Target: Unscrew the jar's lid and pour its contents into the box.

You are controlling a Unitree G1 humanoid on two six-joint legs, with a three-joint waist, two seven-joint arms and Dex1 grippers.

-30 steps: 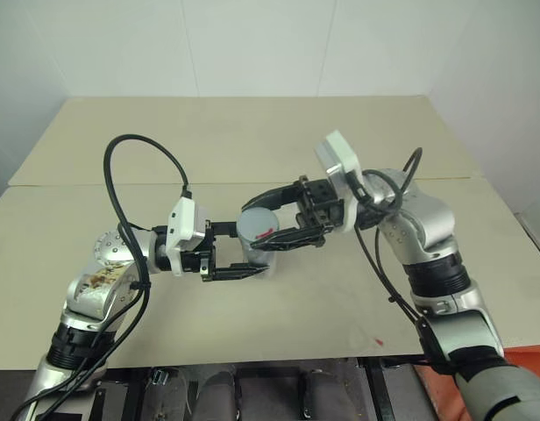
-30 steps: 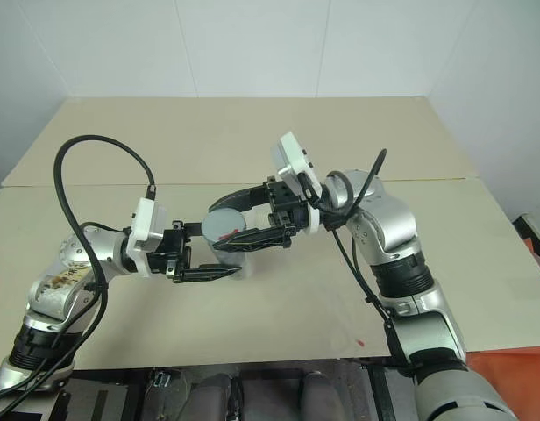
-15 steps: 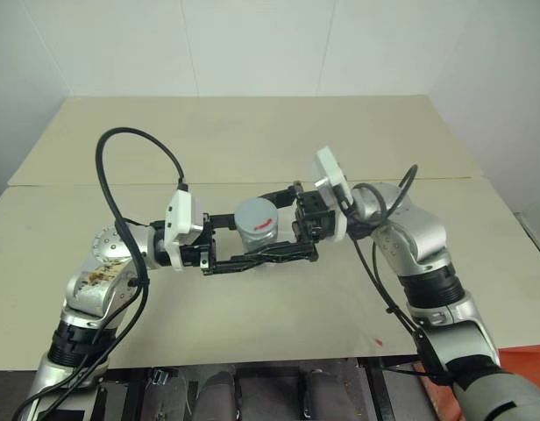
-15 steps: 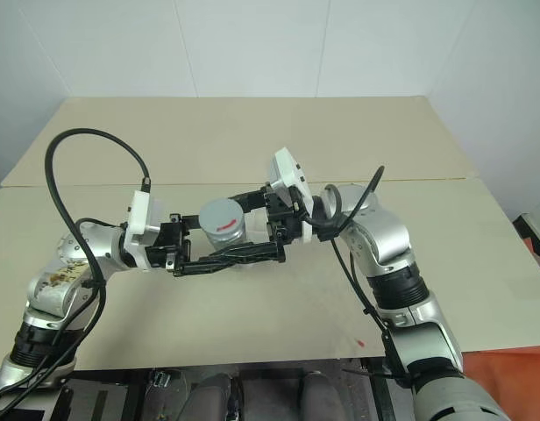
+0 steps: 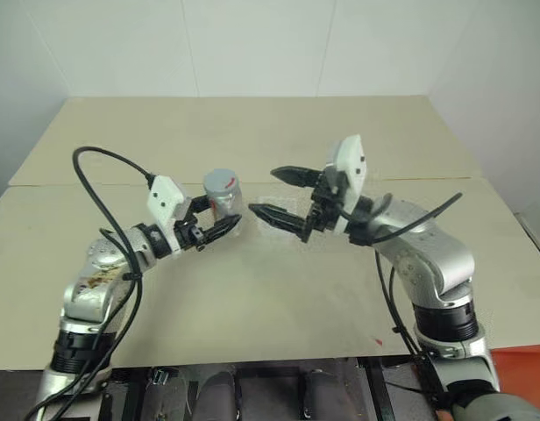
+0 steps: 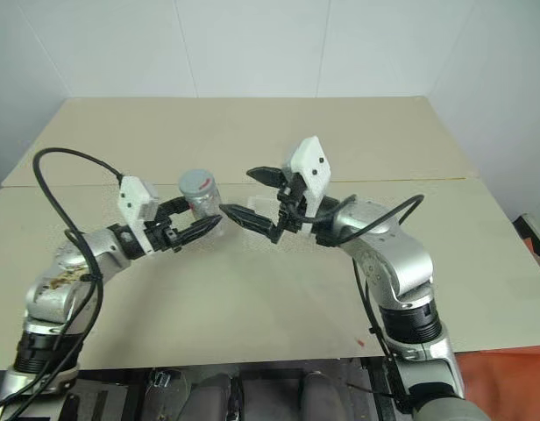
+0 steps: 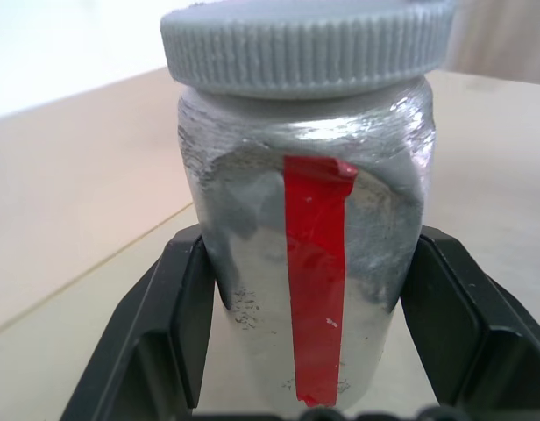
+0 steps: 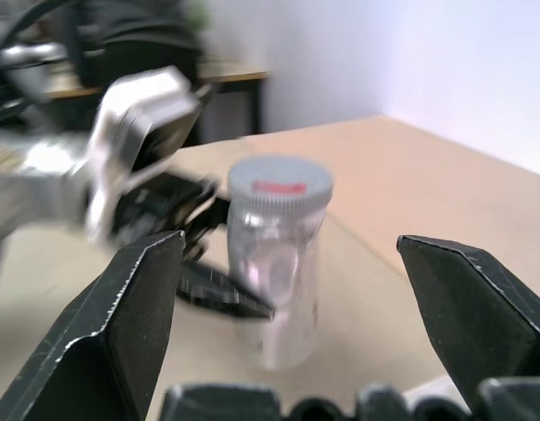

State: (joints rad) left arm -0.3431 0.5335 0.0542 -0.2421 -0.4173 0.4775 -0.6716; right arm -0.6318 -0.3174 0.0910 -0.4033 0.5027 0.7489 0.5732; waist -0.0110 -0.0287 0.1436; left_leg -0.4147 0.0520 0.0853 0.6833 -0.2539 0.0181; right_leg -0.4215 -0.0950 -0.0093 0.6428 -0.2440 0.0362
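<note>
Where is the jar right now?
Left of centre in the left eye view: the jar, lid on, in the left gripper, with the open right gripper beside it.

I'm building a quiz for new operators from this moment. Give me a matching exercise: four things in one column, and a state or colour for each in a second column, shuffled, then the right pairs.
Column one:
1. lid
2. left claw
3. right claw
4. tape strip on the jar

Column two:
A. open, holding nothing, apart from the jar
B. red
C. grey, ribbed rim, on top of the jar
D. shut on the jar's body

Pairs: 1-C, 2-D, 3-A, 4-B
</note>
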